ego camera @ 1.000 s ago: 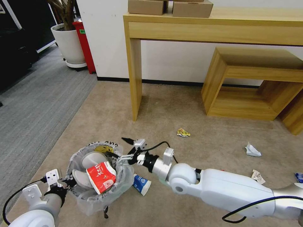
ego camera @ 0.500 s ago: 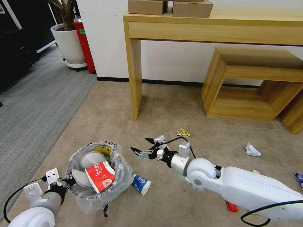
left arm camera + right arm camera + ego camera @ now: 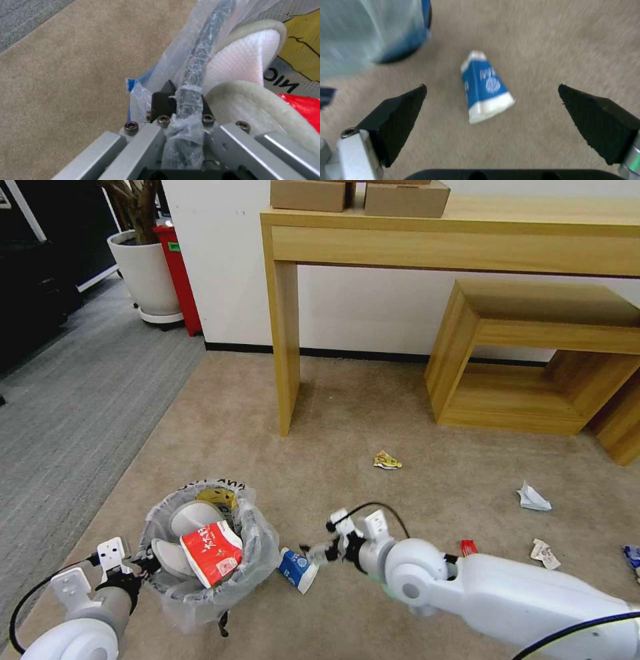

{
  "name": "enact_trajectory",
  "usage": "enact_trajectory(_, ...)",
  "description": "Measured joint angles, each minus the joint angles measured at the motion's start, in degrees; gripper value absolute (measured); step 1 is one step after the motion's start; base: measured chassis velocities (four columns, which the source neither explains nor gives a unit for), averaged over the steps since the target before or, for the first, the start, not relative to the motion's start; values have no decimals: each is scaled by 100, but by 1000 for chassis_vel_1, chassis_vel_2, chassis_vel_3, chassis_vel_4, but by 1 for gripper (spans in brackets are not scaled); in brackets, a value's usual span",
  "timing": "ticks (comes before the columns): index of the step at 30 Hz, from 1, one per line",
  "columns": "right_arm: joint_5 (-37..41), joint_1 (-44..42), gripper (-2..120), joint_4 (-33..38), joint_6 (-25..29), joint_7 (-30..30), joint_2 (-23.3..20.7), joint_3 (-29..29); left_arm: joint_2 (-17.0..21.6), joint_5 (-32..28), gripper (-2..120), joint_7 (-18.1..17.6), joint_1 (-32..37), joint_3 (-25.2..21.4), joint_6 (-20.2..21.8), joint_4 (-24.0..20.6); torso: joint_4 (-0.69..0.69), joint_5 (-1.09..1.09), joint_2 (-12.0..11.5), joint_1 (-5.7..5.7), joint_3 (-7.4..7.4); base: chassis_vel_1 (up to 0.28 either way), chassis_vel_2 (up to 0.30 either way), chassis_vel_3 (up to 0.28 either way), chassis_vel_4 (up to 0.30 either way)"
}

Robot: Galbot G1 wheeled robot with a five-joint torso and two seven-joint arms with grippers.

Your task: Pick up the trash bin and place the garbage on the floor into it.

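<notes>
Right wrist view: the blue-white cup (image 3: 485, 93) is seen flat on the floor, centred between the spread, empty right gripper (image 3: 516, 125) fingers, long axis pointing away from them. The trash bin (image 3: 200, 553) rim is kept clamped by the left gripper (image 3: 181, 102).

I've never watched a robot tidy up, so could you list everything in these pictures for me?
trash bin: one, light grey inside, clear bag liner, on the beige carpet, holding two white slippers and a crushed red-white cup
blue-white cup: one, crushed, on the carpet beside the bin
yellow wrapper: one, on the carpet farther off
crumpled papers: two, white, on the carpet to the right
red scrap: one, by the right arm
wooden table: one, against the wall, with cardboard boxes on it
wooden bench: one, under the table
plant pot: one, white, far left
red bin: one, beside the pot
left gripper: shut on the bin's rim
right gripper: open, above the blue-white cup
</notes>
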Motion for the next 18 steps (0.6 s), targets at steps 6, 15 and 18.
enact_trajectory(6, 41, 18, 100, -843, -147, 183, 597, -366, -37, 7, 1, 3, 6, -4, -4, -1, 1, -1, 0, 0, 0, 0, 0, 0, 0)
enact_trajectory(15, 22, 81, 100, -1398, -221, 172, 968, -587, -74, 7, 1, 2, 6, -5, -4, -34, 0, -1, 0, 0, 0, 0, 0, 0, 0)
enact_trajectory(18, 32, 113, 99, -1677, -301, 196, 1301, -738, -99, 7, 1, 3, 8, -6, -10, -46, 0, 0, 0, 0, 0, 0, 0, 0, 0)
